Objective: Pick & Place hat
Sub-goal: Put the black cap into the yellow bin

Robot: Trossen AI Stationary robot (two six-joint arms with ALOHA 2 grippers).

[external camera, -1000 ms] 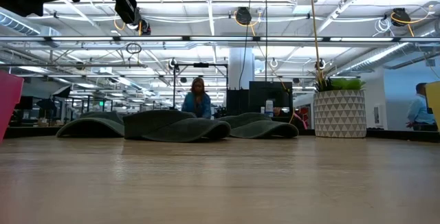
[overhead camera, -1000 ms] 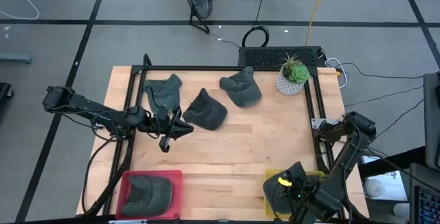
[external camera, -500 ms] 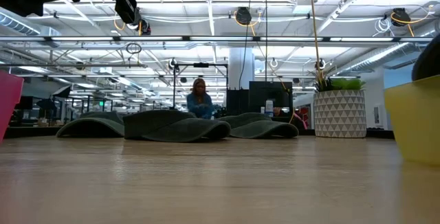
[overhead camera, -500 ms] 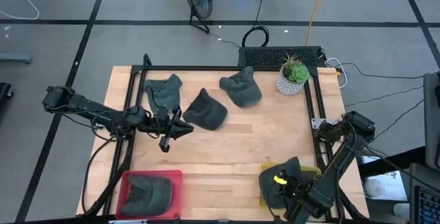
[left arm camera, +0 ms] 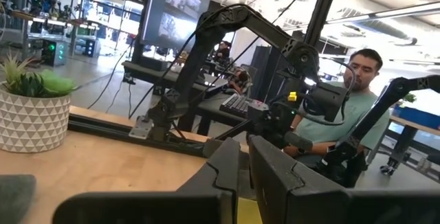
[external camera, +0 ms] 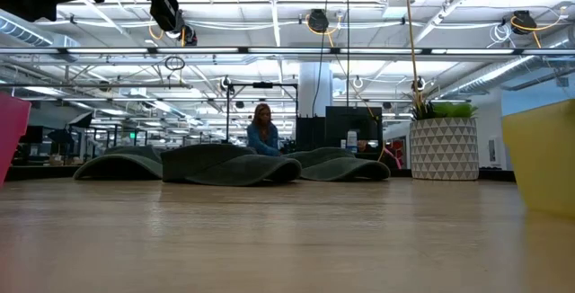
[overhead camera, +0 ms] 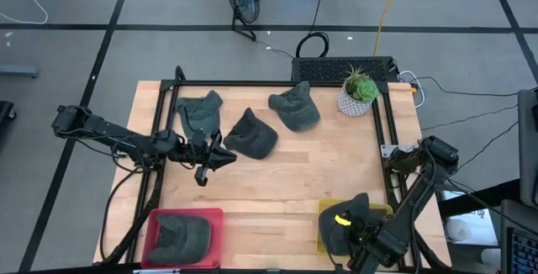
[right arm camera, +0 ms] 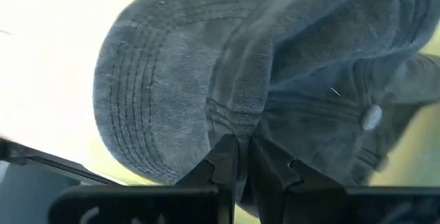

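Note:
A dark grey hat sits in the yellow bin at the table's near right corner, and my right gripper is shut on it from above. The right wrist view shows the hat's stitched brim and its crown button. Three more grey hats lie flat on the far half of the table. Another hat rests in the red bin at the near left corner. My left gripper hovers shut next to the middle hat, touching nothing. My right gripper pinches the hat between its two fingers at the raised fold where brim meets crown. It comes from above, pointing down. The hat spreads out below the fingers inside the yellow bin; whether it rests on the bin's floor I cannot tell.
A potted plant in a white patterned pot stands at the far right. Black frame rails run along the table's left, far and right sides. Bare wood lies in the middle. A person sits beyond the right edge.
My right gripper, shut on the hat, moved a little toward the table's left, and the yellow bin slid left with it, coming into the low view. The hat's top then dropped out of the low view behind the bin's wall.

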